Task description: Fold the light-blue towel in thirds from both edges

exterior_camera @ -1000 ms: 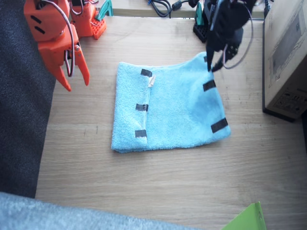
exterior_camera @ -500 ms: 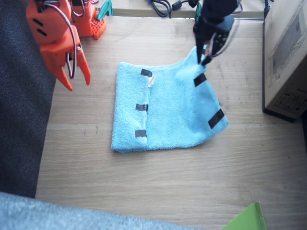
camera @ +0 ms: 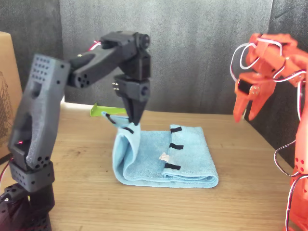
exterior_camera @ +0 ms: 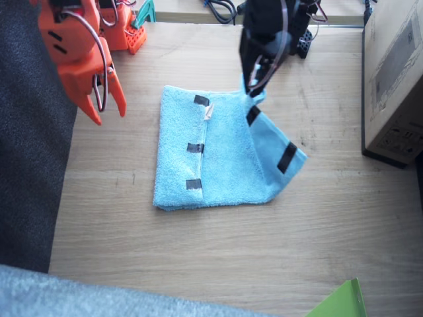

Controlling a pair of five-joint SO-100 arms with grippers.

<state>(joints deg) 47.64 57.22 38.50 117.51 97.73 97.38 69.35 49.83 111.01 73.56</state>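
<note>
**Black arm holds one towel edge raised**

The light-blue towel (exterior_camera: pixel 221 155) lies on the wooden table (exterior_camera: pixel 198 257), with the cardboard box (exterior_camera: pixel 393 79) standing well apart from it at the table's side. The towel's edge nearer the right arm is already folded over onto the middle, and three short black tape strips (exterior_camera: pixel 194 147) and a small white tag (exterior_camera: pixel 209 112) show along that fold.

The left gripper (exterior_camera: pixel 253 84), black, hangs above the towel's far corner on the box side. Its fingers are closed tight on the towel's other edge, which is lifted clear of the table and drapes down from the jaws in a slanting flap. In the front view the left gripper (camera: pixel 133 119) points straight down and the cloth (camera: pixel 126 149) hangs from it like a curtain, with a tape strip just under the fingertips.

The right gripper (exterior_camera: pixel 104 112), orange, hovers off the towel's folded side, above the table's edge by the dark carpet (exterior_camera: pixel 30 165). Its fingers are spread a little and grip nothing.
</note>
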